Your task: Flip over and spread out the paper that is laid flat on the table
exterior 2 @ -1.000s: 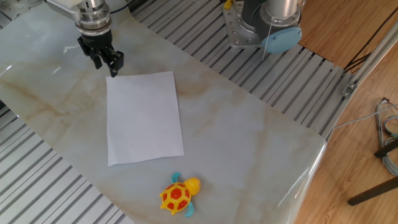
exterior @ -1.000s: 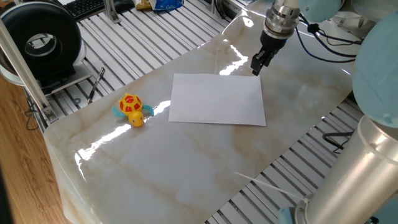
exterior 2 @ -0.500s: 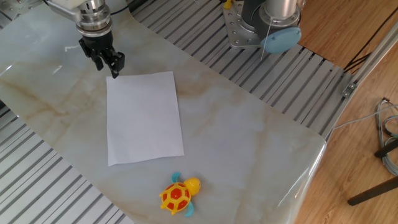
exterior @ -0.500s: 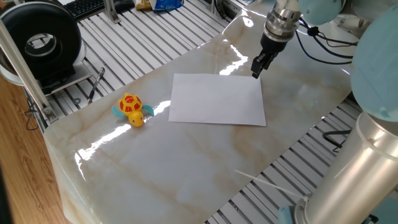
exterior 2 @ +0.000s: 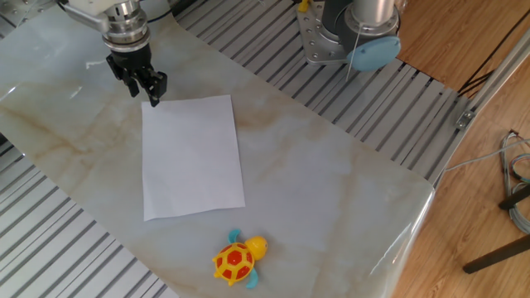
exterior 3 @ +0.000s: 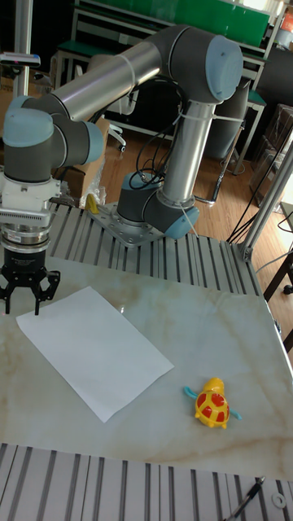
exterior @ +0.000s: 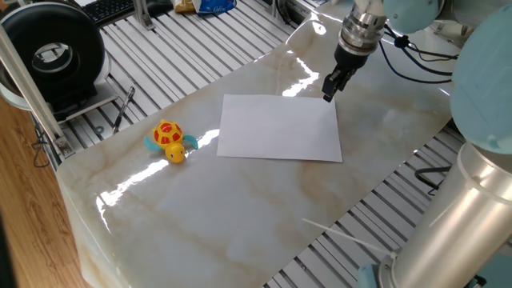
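Observation:
The paper (exterior: 278, 128) (exterior 2: 192, 156) (exterior 3: 94, 350) is a blank white sheet lying flat on the marble-patterned table (exterior: 240, 216) (exterior 2: 331, 190) (exterior 3: 203, 326). My gripper (exterior: 329, 90) (exterior 2: 146, 93) (exterior 3: 23, 308) points straight down at the sheet's far corner on the arm's side, close above the table top. Its fingers are spread and nothing is between them. I cannot tell whether the fingertips touch the paper or the table.
A yellow and red toy turtle (exterior: 169, 141) (exterior 2: 236, 259) (exterior 3: 214, 403) sits on the table past the paper's opposite end. Ribbed aluminium frame (exterior 2: 389, 91) surrounds the top, and the arm's base (exterior 3: 155, 216) stands on it. A black round device (exterior: 56, 56) sits at the far left.
The gripper has shifted only slightly near the paper's corner. The paper and the turtle have not moved.

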Controlling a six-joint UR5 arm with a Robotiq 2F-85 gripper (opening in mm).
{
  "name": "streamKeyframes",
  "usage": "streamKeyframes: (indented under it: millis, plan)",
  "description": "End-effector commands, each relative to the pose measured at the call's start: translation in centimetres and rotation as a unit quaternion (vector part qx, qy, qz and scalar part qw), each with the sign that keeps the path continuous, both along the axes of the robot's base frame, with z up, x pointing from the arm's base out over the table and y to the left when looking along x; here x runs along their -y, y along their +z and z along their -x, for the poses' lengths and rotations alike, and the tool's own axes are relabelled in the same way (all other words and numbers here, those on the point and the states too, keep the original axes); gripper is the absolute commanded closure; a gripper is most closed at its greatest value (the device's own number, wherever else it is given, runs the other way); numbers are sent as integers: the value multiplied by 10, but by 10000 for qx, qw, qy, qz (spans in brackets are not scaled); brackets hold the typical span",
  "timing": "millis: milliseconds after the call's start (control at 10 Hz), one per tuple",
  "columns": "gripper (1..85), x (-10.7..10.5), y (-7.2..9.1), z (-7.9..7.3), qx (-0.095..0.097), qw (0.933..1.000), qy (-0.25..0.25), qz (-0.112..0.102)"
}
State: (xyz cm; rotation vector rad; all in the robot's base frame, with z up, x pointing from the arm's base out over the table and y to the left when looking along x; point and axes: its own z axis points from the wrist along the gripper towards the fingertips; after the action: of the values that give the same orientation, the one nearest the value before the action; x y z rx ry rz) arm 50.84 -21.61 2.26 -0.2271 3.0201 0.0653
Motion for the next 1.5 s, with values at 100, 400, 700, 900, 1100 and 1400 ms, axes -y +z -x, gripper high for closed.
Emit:
streamKeyframes:
  millis: [100,400,700,900,1100,1400]
  plan:
    - [327,-1,-2,-2,46,10000,1,-76]
    - [330,-7,-8,1,51,9997,-46,-235]
    - [330,-12,-10,1,47,9994,-92,-317]
    - [330,-10,-11,1,57,9995,-62,-298]
    - [330,-9,-11,2,58,9995,-55,-297]
    - [333,-11,-11,1,65,9994,-63,-321]
